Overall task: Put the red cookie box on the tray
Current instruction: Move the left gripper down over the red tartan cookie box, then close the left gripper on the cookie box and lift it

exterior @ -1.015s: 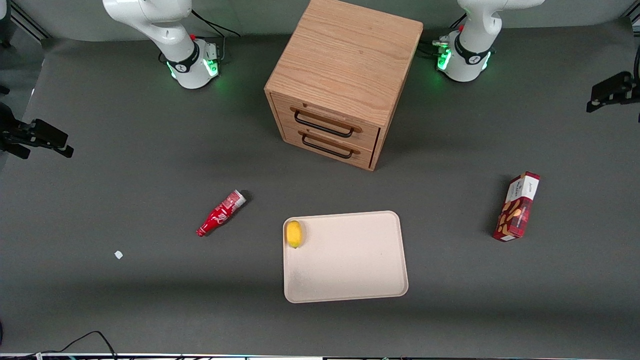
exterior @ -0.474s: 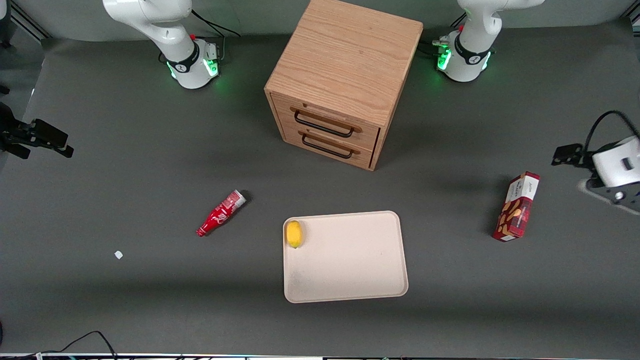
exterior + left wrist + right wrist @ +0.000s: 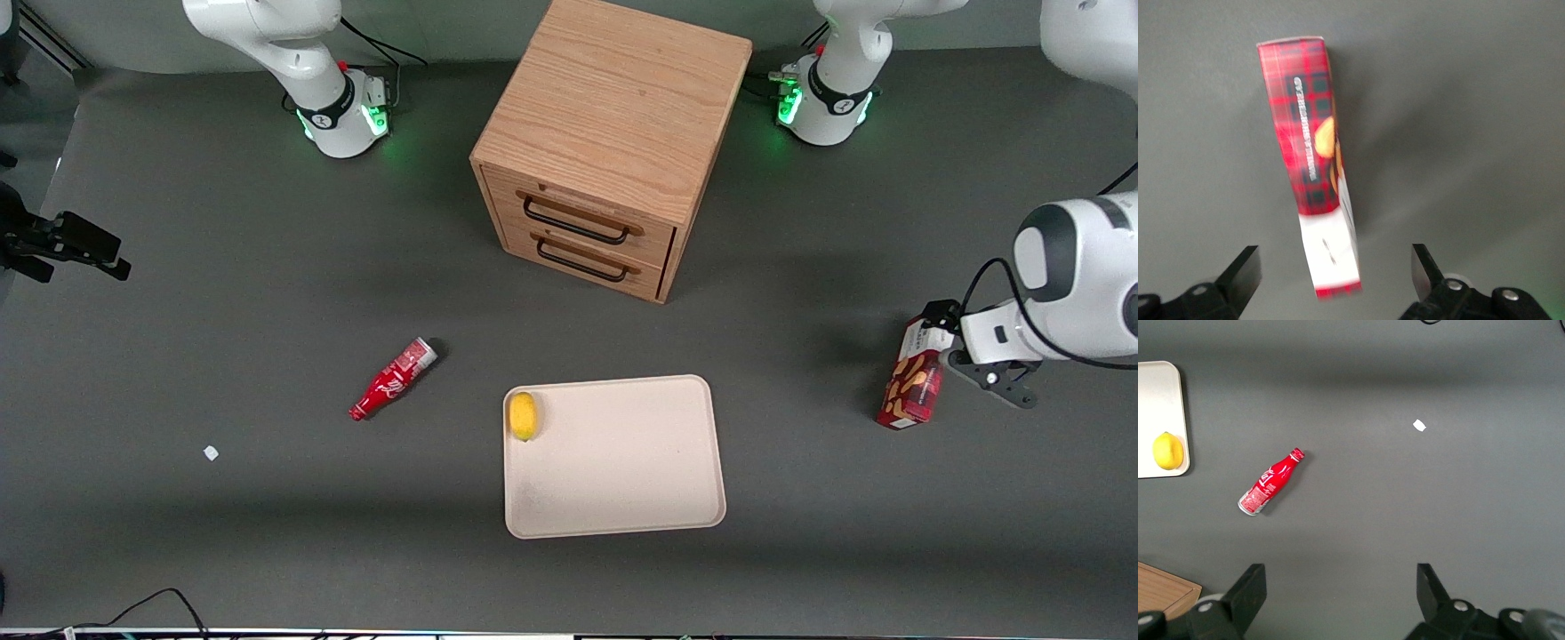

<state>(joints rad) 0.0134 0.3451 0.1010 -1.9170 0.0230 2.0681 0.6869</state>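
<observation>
Hand (image 3: 1331,270) wide open, empty, hovering above box (image 3: 916,384), white end between fingers for straddle grasp. Box on surface (image 3: 267,533), well apart from tray (image 3: 613,498), toward working arm's end.

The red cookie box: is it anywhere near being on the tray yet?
Not yet. The red cookie box stands on the table toward the working arm's end, apart from the tray. The gripper is open, with the box's white end between its fingers. Grasping, carrying and placing remain.
</observation>
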